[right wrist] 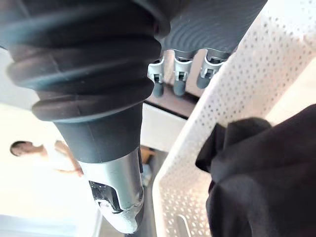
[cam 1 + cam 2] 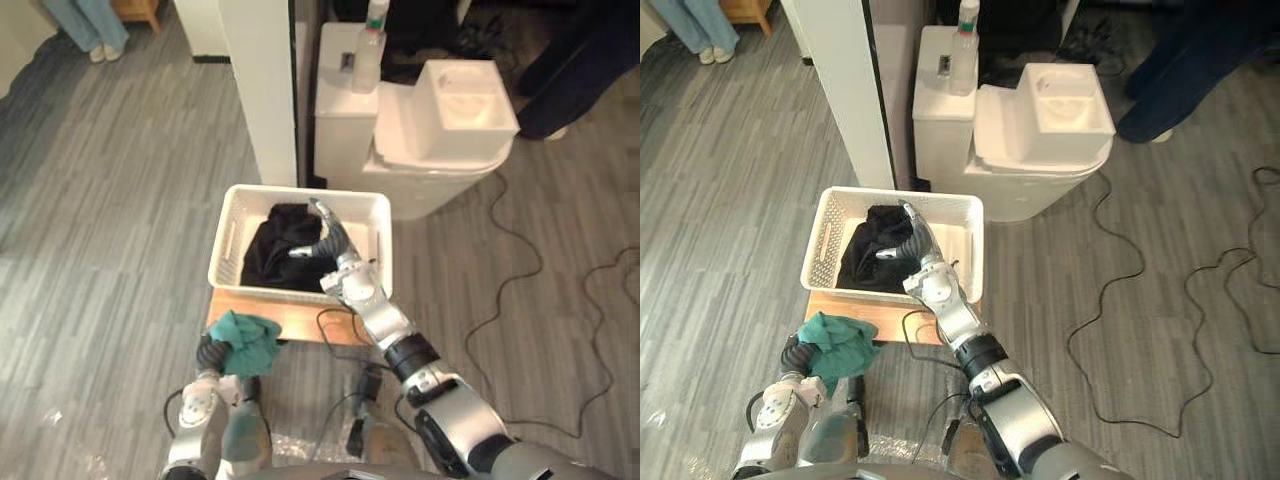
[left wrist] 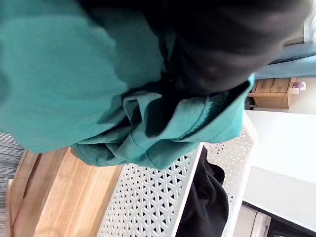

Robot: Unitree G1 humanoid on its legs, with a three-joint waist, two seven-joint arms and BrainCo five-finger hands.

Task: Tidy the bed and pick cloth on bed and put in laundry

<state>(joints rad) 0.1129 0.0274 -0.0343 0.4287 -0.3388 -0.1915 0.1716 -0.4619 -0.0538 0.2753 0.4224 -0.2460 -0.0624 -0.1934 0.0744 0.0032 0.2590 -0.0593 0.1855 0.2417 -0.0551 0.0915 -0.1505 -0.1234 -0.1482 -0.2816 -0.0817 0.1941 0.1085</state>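
Teal cloth (image 2: 246, 340) — draped on left hand (image 2: 211, 352), grip untellable; carry over basket (image 2: 228, 238) rim. Right hand (image 2: 335, 246) — released, withdraw first.

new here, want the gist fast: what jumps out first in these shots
A white basket holding a black cloth sits centre, with the right hand open above it. A teal cloth is bunched at the left hand, by the basket's front left corner.

Basket (image 2: 228, 240) was white w/ perforated lattice walls, black cloth (image 2: 275, 255) was plain, teal cloth (image 2: 245, 340) plain too, board (image 2: 295, 320) was light-brown wood grain, floor (image 2: 110, 200) was grey streaked planks.
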